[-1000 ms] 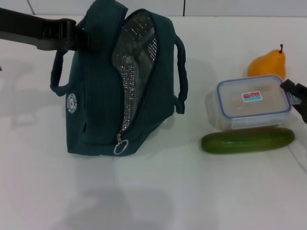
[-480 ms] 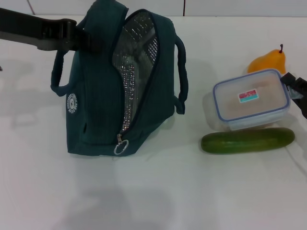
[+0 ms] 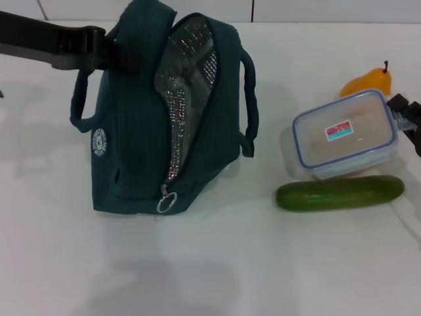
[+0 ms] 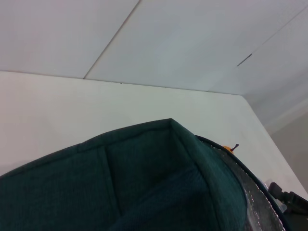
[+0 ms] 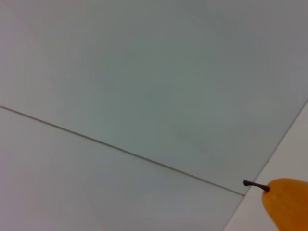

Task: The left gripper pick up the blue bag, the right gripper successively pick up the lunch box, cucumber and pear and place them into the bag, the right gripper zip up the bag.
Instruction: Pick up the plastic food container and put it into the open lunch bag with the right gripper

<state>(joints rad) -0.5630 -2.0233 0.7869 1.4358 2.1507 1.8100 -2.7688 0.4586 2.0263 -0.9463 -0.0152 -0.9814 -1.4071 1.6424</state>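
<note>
One blue bag, one lunch box, one cucumber, one pear

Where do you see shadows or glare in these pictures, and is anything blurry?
Head view: the blue bag casts soft shadows on the white table, and its silver foil lining glints. Left wrist view: the bag's fabric fills the foreground, slightly soft. Right wrist view: mostly bare wall, evenly lit, with the pear blurred at the corner.
</note>
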